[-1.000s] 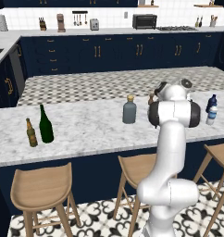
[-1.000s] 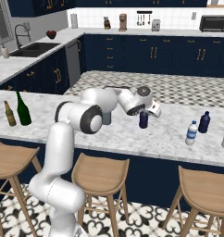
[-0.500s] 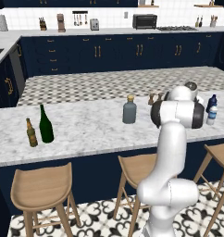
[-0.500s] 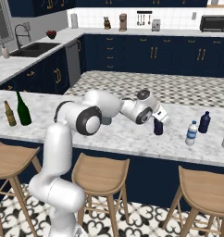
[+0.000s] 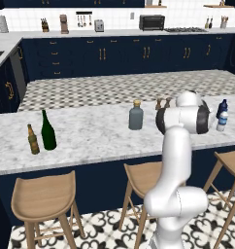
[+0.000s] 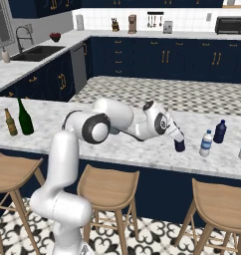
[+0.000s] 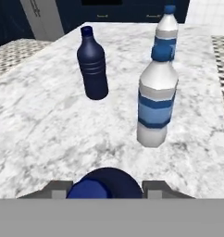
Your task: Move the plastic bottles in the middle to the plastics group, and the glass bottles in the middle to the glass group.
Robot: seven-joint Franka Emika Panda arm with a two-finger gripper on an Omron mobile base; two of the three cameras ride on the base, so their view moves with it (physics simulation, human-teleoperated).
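Over the last second the hand (image 6: pixel 178 141) has carried the dark navy plastic bottle (image 6: pixel 180 145) along the marble surface (image 6: pixel 142 149), away from the grey glass bottle (image 5: pixel 135 115). It remains clamped on it, now just short of the white blue-capped bottle (image 6: pixel 206 143) and slim dark blue bottle (image 6: pixel 220 132). Release appears imminent; the glass bottle remains unmoved.

Home kitchen: navy cabinets (image 5: pixel 105 53), marble island (image 5: pixel 90 133), sink (image 6: pixel 35 51), stools (image 5: pixel 44 197).

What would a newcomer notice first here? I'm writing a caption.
The white arm stretches low across the marble counter, its gripper around a dark navy bottle near two more bottles on the right. Far left stand a green wine bottle and brown beer bottle.
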